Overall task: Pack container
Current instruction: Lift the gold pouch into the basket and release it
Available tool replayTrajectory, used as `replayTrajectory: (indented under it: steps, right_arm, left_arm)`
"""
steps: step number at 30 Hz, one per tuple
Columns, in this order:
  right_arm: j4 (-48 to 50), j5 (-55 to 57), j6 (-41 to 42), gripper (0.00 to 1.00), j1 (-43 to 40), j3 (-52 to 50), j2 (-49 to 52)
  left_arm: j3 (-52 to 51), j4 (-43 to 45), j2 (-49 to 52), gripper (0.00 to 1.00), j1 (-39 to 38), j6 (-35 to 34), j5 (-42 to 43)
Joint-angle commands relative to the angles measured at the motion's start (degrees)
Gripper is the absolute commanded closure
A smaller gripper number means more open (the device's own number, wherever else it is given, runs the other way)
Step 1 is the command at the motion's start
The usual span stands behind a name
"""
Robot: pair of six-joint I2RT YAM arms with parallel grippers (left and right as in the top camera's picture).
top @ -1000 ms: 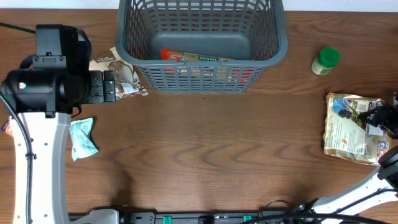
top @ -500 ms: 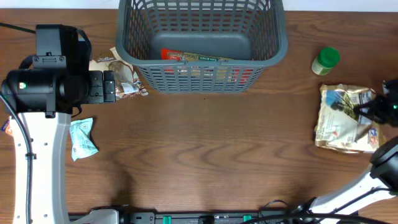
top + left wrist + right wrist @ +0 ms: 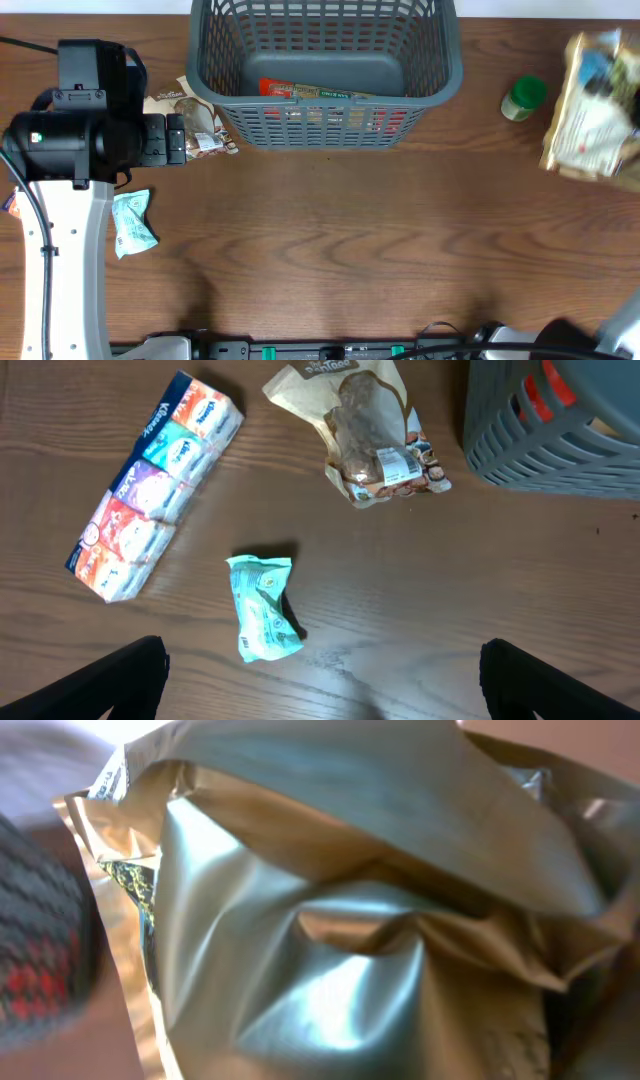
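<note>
The grey slatted container (image 3: 440,70) stands at the back centre, with a red and green packet (image 3: 315,92) lying inside it. Its corner also shows in the left wrist view (image 3: 520,440). My right gripper is shut on a tan and silver foil pouch (image 3: 590,105) and holds it in the air at the far right. The pouch fills the right wrist view (image 3: 340,940) and hides the fingers. My left gripper (image 3: 330,690) is open and empty, hovering above a teal packet (image 3: 265,620) left of the container.
A green-lidded jar (image 3: 523,97) stands right of the container, close to the raised pouch. A brown snack pouch (image 3: 375,445) lies by the container's left corner. A colourful tissue pack (image 3: 155,485) lies at the far left. The teal packet also shows from overhead (image 3: 132,222).
The right gripper has lifted the foil pouch off the table and carried it up and toward the back right. The left arm has not moved.
</note>
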Motion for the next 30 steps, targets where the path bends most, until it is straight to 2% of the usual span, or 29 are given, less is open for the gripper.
replayTrajectory:
  steps: [1,4,6,11,16,18,21,30]
  right_arm:
    - [6.9,-0.8,6.8,0.99,5.0,3.6,-6.2]
    - [15.7,-1.2,10.2,0.99,11.1,4.2,-9.2]
    - [19.3,-3.3,9.6,0.99,16.2,5.3,-9.4]
    - [19.9,-7.5,-0.2,0.99,29.4,8.6,-5.6]
    - [17.5,-3.4,-11.6,0.99,40.8,11.8,0.9]
    - [17.9,-2.4,-17.6,0.99,44.1,11.9,3.7]
    - [19.1,3.3,-21.1,0.99,48.1,11.9,8.1]
    - [28.8,5.9,-20.6,0.99,54.0,11.9,20.6]
  left_arm:
    - [0.2,-0.3,-0.5,0.01,0.2,-0.5,-0.1]
    - [0.2,-0.4,-0.5,0.01,0.2,-1.0,0.3]
    - [0.2,-0.4,-0.5,0.01,0.2,-0.9,2.1]
    - [0.2,-0.4,-0.5,0.01,0.2,-0.9,2.9]
    - [0.2,-0.6,-0.6,0.01,0.2,-0.8,2.9]
    - [0.2,-0.6,-0.6,0.02,0.2,-0.8,2.9]
    - [0.2,-0.6,-0.6,0.01,0.2,-0.9,2.9]
    - [0.2,-0.6,-0.6,0.01,0.2,-0.9,2.9]
